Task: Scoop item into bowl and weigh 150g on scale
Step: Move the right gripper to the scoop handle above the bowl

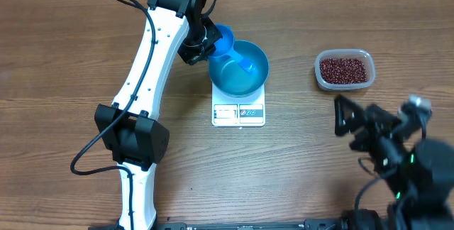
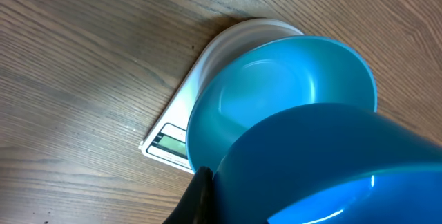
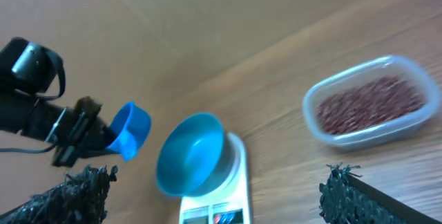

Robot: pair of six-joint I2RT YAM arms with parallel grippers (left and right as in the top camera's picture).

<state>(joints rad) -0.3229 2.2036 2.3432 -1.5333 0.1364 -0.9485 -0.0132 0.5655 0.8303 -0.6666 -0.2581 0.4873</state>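
Blue scoop (image 1: 222, 42) held at the bowl (image 1: 245, 81)'s far-left rim.
Fingers of the left gripper (image 1: 203, 45) clamp the scoop; those of the right gripper (image 1: 345, 122) stand apart, beans (image 1: 345, 69) just beyond them, right of the bowl.

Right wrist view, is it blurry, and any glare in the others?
Right wrist: yes, soft except for the gripper's own fingers, beans smeared together, scale display unreadable. Left wrist: scoop close and out of focus, pale glare streaks inside the bowl. Overhead: sharp except for the moving right arm, evenly lit, no strong glare.
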